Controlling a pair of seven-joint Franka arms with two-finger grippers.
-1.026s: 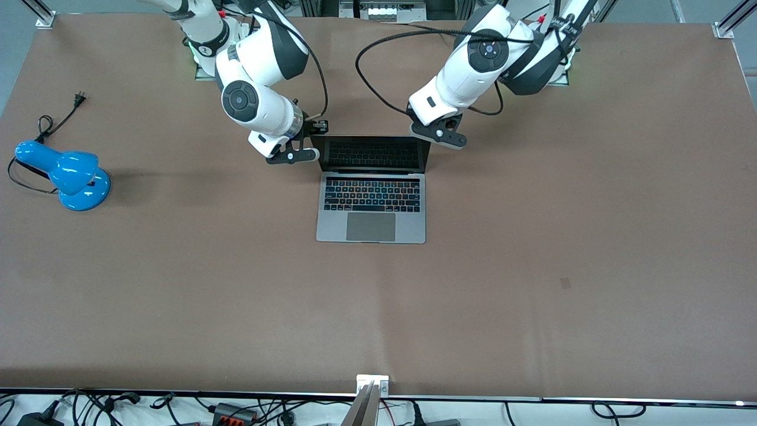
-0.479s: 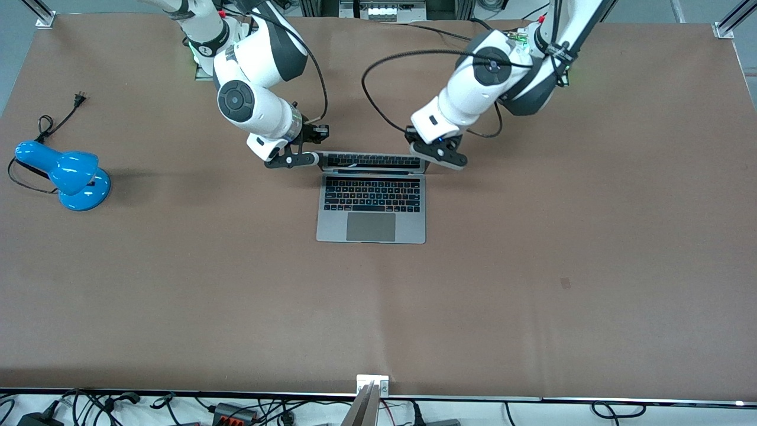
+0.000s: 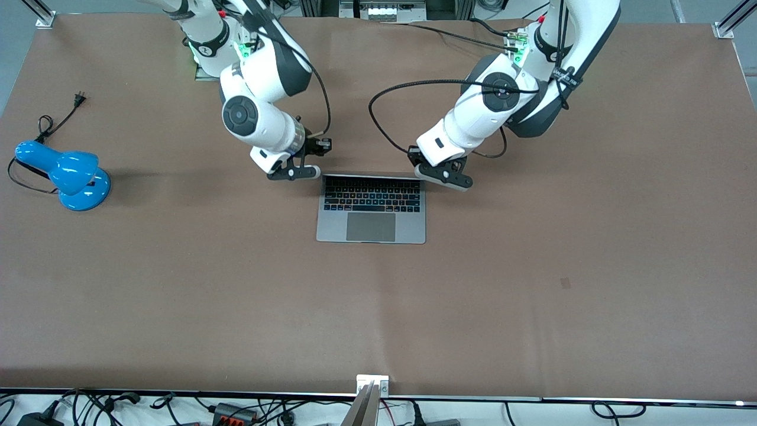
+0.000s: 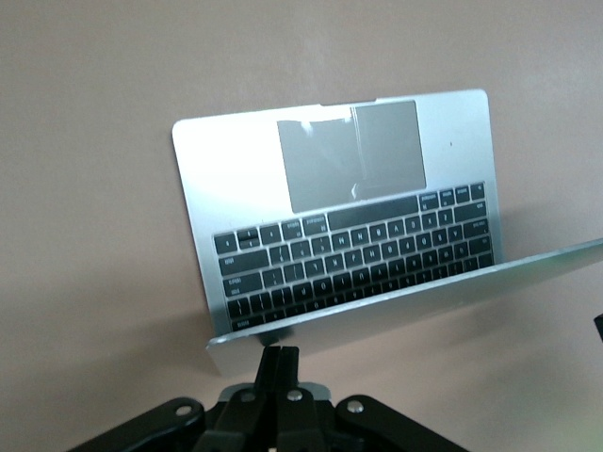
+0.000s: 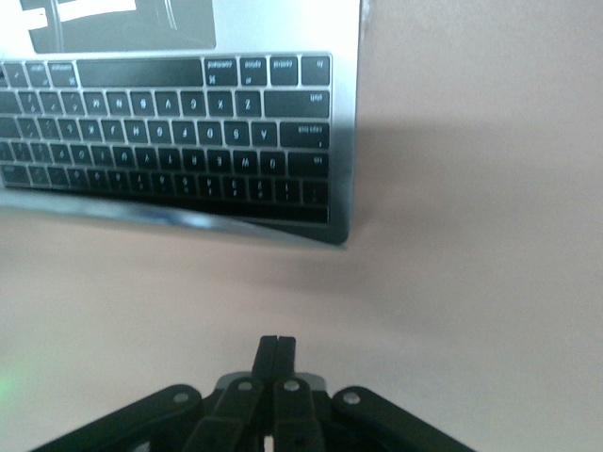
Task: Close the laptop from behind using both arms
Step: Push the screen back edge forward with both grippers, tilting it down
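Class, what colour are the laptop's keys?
Black, on the laptop's silver-grey deck; clearest in the left wrist view.

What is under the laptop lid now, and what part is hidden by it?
Under the tilted lid of the laptop the black keys and the grey trackpad show. The lid covers the screen and the hinge edge, so neither can be seen.

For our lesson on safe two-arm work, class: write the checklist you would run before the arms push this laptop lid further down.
1. Lid of the thin silver-grey metal laptop partly lowered, keyboard uncovered: ok.
2. Left hand shut, tips against the lid's edge: ok.
3. Right hand shut: ok. Touching the lid: not ok, a gap shows.
4. Nothing lying on the black keys: ok.
5. Blue desk lamp well away, toward the right arm's end of the table: ok.
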